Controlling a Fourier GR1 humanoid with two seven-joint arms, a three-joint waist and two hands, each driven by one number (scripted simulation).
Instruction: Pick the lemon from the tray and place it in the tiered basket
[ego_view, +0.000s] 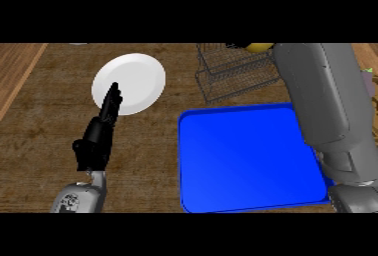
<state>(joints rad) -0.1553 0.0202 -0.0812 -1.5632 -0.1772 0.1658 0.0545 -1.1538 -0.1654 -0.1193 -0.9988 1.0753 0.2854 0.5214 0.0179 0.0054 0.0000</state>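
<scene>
The lemon (258, 47) shows as a small yellow patch at the top edge of the picture, over the far side of the dark wire tiered basket (235, 75). My right forearm (317, 100) stretches from the lower right across the blue tray (251, 160) up to that spot. Only a dark sliver of my right hand (238, 45) shows beside the lemon, and its grip is hidden. Nothing lies in the blue tray. My left hand (103, 125) rests open at the left, fingers straight up, its tips in front of the white plate.
A white plate (133, 80) lies on the wooden counter, left of the basket. The counter's left edge runs diagonally at the far left. A small purplish object with a greenish top (368, 72) peeks out behind the right forearm at the right edge.
</scene>
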